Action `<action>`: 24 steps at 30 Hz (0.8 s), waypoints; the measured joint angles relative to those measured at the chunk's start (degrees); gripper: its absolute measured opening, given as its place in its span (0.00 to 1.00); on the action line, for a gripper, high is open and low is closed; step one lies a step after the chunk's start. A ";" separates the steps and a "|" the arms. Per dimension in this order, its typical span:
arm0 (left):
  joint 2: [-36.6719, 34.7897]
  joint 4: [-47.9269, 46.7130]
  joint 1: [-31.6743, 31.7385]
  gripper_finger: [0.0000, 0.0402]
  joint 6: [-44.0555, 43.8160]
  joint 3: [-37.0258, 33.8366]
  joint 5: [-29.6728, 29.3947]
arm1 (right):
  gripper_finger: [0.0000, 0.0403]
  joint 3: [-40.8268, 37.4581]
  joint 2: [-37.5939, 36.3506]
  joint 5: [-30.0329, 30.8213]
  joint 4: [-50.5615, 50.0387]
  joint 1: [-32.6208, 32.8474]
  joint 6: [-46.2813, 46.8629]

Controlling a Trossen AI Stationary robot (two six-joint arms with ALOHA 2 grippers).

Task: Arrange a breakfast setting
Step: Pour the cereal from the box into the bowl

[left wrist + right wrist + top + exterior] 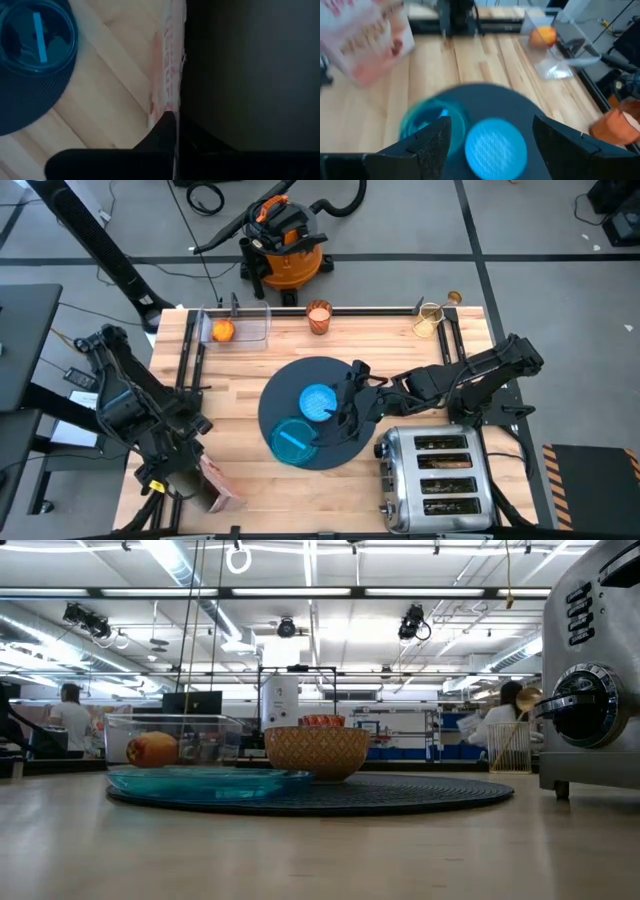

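The round dark mat lies mid-table with the light-blue bowl and the teal plate resting on it. My right gripper hangs open above the bowl, a finger to each side, touching nothing. The red-orange fruit sits in a clear tub at the far left. The orange cup stands at the far edge. My left gripper is at the near left, shut on the pink cereal box. My left gripper has the cereal box by a thin upper edge, which runs straight in between the shut fingers. The fingers come steeply from above and lie along that edge. The gripper's own body hides the rest of the hold.
The chrome toaster stands at the near right, close beside the mat. A clear glass with a gold utensil is at the far right. Bare wood lies between the mat and the tub. People stand in the room beyond the table.
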 joint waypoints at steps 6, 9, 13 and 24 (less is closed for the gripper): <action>-3.92 -0.14 0.01 0.01 -6.15 4.02 -2.90 | 0.75 0.00 1.14 -0.69 7.35 -0.14 -1.29; -6.00 -0.30 0.03 0.01 -9.37 5.34 -5.50 | 0.77 0.02 3.58 -3.80 10.41 -0.05 -4.10; -7.67 -1.08 0.44 0.00 -14.42 5.94 -6.54 | 0.81 0.00 8.12 -8.17 17.24 0.08 -4.86; -10.04 -3.82 1.47 0.00 -29.83 5.98 -12.06 | 0.87 0.00 20.86 -11.46 37.79 -0.35 -5.14</action>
